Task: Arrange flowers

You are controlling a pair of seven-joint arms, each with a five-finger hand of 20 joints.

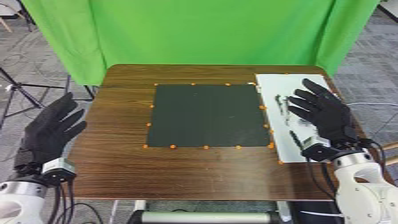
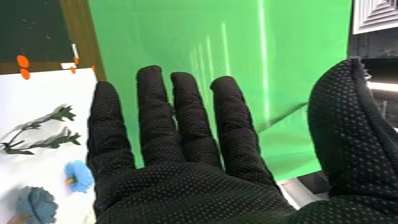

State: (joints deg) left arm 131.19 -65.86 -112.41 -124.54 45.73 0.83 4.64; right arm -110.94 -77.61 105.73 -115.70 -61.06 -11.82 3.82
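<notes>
Right hand above white sheet, fingers straight, thumb spread wide, nothing held. Blue flowers lie on sheet, leafy green stems near them on same sheet. Dark mat just left of sheet. Left hand well apart from sheet, past mat, fingers loosely extended, empty.

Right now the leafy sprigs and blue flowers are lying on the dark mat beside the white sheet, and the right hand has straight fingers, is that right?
Not quite: the leafy sprigs and blue flowers lie on the white sheet, as the right wrist view shows, not on the dark mat. The right hand does have straight fingers.
</notes>
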